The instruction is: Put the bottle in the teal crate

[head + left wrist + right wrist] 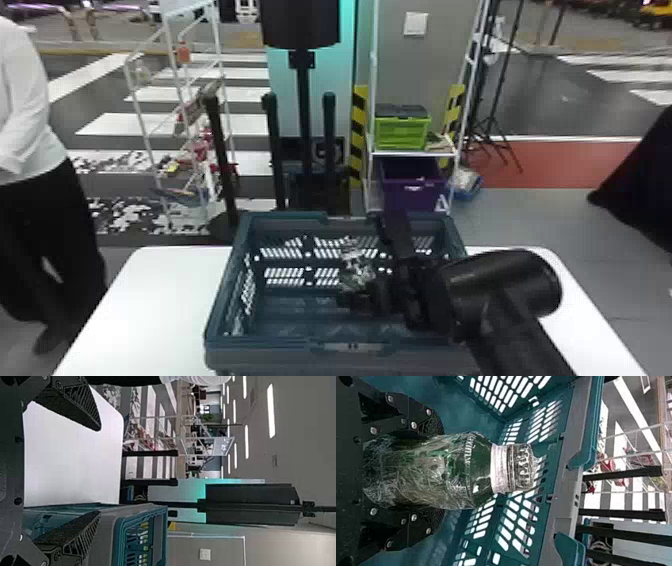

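Placing is in hand, it seems: the right tool (441,471) is clamped on the bottle (480,469), upright within the walls of the crate (270,344). The left tool (98,471) hangs idle near the crate, fingers apart. Next, seat the bottle on the crate's floor, then let go.
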You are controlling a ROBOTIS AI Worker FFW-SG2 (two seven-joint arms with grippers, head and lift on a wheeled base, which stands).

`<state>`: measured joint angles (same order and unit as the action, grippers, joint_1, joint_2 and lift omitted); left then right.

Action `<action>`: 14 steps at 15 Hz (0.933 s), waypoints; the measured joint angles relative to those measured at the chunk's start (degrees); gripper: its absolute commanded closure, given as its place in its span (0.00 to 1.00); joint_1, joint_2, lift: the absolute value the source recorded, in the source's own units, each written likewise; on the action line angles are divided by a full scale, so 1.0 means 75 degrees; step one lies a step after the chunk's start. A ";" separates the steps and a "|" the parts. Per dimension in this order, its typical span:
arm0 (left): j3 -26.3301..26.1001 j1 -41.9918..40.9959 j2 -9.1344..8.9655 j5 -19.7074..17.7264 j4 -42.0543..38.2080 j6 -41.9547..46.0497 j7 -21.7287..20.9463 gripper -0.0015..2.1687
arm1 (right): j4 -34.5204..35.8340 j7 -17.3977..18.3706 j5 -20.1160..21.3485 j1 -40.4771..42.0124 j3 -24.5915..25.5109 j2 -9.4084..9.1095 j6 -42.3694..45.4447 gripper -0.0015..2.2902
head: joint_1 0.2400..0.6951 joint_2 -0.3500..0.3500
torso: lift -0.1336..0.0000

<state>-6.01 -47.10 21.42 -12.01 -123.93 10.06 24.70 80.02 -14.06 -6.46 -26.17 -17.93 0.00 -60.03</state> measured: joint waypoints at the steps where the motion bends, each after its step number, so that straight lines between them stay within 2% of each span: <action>1: 0.0004 -0.0001 -0.0005 -0.0003 0.0000 0.0000 0.0000 0.07 | -0.0269 -0.0005 -0.0070 -0.0039 -0.0009 0.0000 0.0291 0.89 | 0.57 0.50 | 1.00; 5: 0.0004 0.0009 -0.0012 -0.0003 0.0000 -0.0022 0.0000 0.07 | -0.0861 -0.0083 -0.0319 -0.0154 -0.0058 0.0000 0.0773 0.87 | 0.57 0.50 | 1.00; 6: 0.0004 0.0009 -0.0016 0.0002 -0.0004 -0.0023 0.0000 0.07 | -0.0923 -0.0084 -0.0342 -0.0173 -0.0091 0.0000 0.0784 0.77 | 0.57 0.50 | 1.00; 7: 0.0004 0.0010 -0.0018 0.0006 -0.0009 -0.0023 0.0000 0.07 | -0.0959 -0.0082 -0.0356 -0.0184 -0.0117 0.0000 0.0796 0.61 | 0.57 0.50 | 1.00; 8: 0.0004 0.0007 -0.0019 0.0007 -0.0012 -0.0023 0.0002 0.07 | -0.0972 -0.0074 -0.0388 -0.0183 -0.0134 0.0000 0.0839 0.22 | 0.57 0.50 | 1.00; 9: 0.0004 0.0000 -0.0022 0.0008 -0.0017 -0.0023 0.0005 0.07 | -0.0972 -0.0063 -0.0434 -0.0171 -0.0145 0.0000 0.0909 0.05 | 0.57 0.50 | 1.00; 11: 0.0004 -0.0031 -0.0031 0.0010 -0.0038 -0.0013 0.0000 0.07 | -0.0901 0.0001 -0.0506 -0.0105 -0.0170 0.0000 0.0980 0.01 | 0.57 0.50 | 1.00; 14: 0.0013 -0.0101 -0.0037 0.0025 -0.0071 0.0035 -0.0006 0.07 | -0.0662 0.0186 -0.0508 0.0015 -0.0188 0.0000 0.0886 0.02 | 0.57 0.50 | 1.00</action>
<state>-5.91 -47.85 21.14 -11.82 -124.46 10.32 24.65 75.06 -12.67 -10.27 -26.06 -19.34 0.00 -53.39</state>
